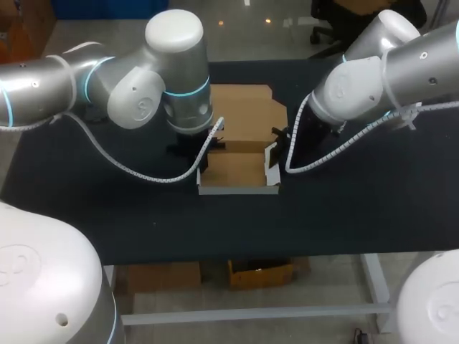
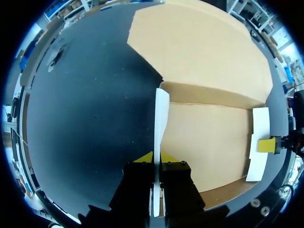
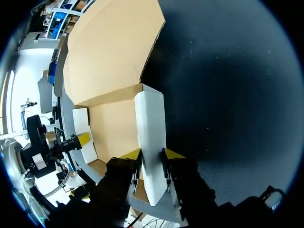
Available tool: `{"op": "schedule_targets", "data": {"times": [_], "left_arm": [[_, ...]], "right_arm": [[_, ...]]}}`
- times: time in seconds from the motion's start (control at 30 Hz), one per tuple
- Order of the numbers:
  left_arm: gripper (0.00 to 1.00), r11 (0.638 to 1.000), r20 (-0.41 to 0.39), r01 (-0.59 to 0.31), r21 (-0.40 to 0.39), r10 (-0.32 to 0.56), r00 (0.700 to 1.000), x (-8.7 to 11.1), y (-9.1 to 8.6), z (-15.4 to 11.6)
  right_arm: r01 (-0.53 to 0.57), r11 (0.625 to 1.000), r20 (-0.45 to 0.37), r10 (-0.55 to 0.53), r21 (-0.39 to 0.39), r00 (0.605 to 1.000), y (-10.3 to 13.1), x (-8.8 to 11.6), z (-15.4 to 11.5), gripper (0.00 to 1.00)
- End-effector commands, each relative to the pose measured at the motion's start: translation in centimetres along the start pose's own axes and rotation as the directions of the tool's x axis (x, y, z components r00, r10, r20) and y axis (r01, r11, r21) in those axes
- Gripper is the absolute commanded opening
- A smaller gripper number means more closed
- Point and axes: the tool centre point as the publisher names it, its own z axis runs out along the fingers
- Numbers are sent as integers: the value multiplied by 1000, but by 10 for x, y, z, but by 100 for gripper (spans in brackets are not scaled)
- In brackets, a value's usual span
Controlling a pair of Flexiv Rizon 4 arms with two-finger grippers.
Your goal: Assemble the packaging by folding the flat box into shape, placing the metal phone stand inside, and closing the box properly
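Note:
The brown cardboard box (image 1: pixel 237 170) lies partly folded in the middle of the black table, its lid panel (image 1: pixel 244 111) flat behind the tray. My left gripper (image 2: pixel 156 156) is shut on the tray's upright white left side wall (image 2: pixel 161 111). My right gripper (image 3: pixel 151 154) is part open, with the upright white right side wall (image 3: pixel 151 123) between both fingers. In the head view the left gripper (image 1: pixel 206 154) and right gripper (image 1: pixel 276 147) stand at opposite sides of the tray. The box floor (image 2: pixel 209 137) is bare. The metal phone stand shows on the table at the far left, at the back, in the left wrist view.
The black table (image 1: pixel 358 208) stretches bare to the front and right of the box. The left arm's white cable (image 1: pixel 143 172) loops low over the table left of the box, and the right arm's cable (image 1: pixel 323 161) hangs beside the right wall.

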Motion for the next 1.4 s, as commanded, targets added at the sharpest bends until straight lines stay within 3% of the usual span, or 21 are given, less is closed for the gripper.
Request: {"op": "schedule_targets", "data": {"times": [0.03,0.57,0.77,1.1,1.4], "left_arm": [[0,1000,4,0,1,0,1000,3,0,0],[0,1000,4,0,1,0,1000,3,0,0],[0,1000,4,0,1,0,1000,3,0,0],[0,1000,4,0,1,0,1000,3,0,0],[0,1000,4,0,1,0,1000,3,0,0]], "right_arm": [[-17,1000,122,16,8,992,1,7,4,26],[-94,995,302,85,15,949,-9,2,6,24],[-134,990,325,139,-37,935,-16,-6,3,24],[-78,990,373,117,-119,921,-18,-9,1,23],[-63,990,399,109,-127,911,-15,-12,7,20]]}}
